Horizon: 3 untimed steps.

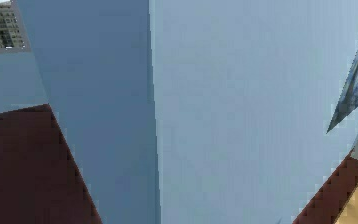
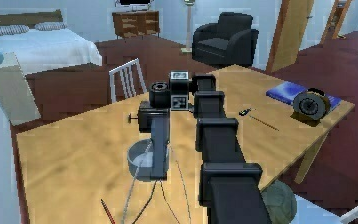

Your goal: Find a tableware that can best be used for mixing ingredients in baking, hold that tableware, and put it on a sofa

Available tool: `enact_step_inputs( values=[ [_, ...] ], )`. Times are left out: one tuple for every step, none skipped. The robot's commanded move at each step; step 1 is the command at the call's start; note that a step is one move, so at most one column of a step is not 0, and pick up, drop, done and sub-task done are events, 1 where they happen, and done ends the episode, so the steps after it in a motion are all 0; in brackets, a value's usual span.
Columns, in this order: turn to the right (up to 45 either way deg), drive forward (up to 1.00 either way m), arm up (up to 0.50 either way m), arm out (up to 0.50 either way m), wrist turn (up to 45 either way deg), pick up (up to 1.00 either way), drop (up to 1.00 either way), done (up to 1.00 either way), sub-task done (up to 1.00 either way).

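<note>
A clear glass bowl (image 2: 139,160) shows low over the wooden table (image 2: 77,150) in the arm side view, left of the middle. The dark arm (image 2: 222,150) reaches up from the bottom edge across the table. Its gripper (image 2: 158,172) hangs down from the dark body near the two white squares, right against the bowl. The table lies behind both, so I cannot tell whether the gripper holds anything.
On the table's right end lie a blue book (image 2: 285,92), a dark round object (image 2: 310,104) and a pen (image 2: 245,112). A white chair (image 2: 127,78), a bed (image 2: 42,45) and a dark armchair (image 2: 225,40) stand beyond. In the forward view, a blue wall (image 1: 227,110) stands close ahead.
</note>
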Motion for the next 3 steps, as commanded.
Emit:
enact_step_inputs(
  values=[
    [0.0,0.0,0.0,0.0,45.0,0.0,0.0,0.0,0.0],
    [0.0,0.0,0.0,0.0,45.0,0.0,0.0,0.0,0.0],
    [0.0,0.0,0.0,0.0,45.0,0.0,0.0,0.0,0.0]
  ],
)
